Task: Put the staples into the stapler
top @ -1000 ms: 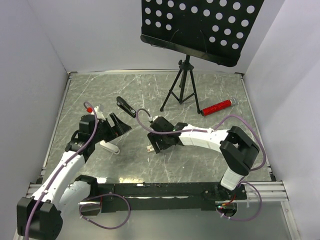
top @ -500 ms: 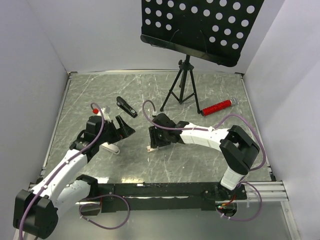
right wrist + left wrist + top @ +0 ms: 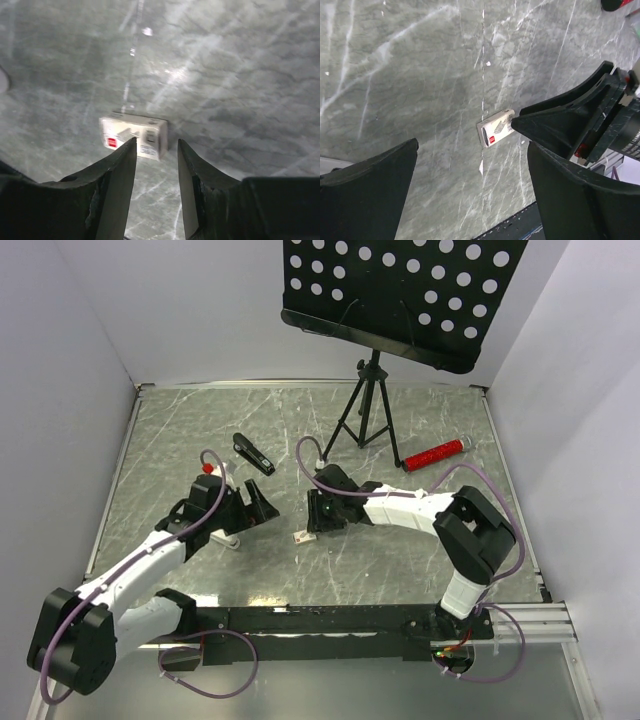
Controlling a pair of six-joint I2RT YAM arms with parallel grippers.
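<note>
Top external view: nothing loaded; stapler [image 3: 253,453] lies at eleven o'clock from the box [image 3: 303,536]; left fingers [image 3: 365,195] spread wide, right fingers [image 3: 117,175] narrowly apart, empty.

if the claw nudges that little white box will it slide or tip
Probably slides, not tips: the small white cardboard box lies flat on the smooth grey marble table. Likely light, being so small, so it may skid or spin.

The place is a robotics lab test cell. A marble-patterned table [image 3: 200,420] is boxed in by plain white walls [image 3: 180,310]. A left arm [image 3: 140,565] and a right arm [image 3: 400,508] are bolted to a metal rail [image 3: 330,618] and trail purple cables [image 3: 470,472]. A black white-dotted board [image 3: 400,290] stands on a tripod [image 3: 365,415].
</note>
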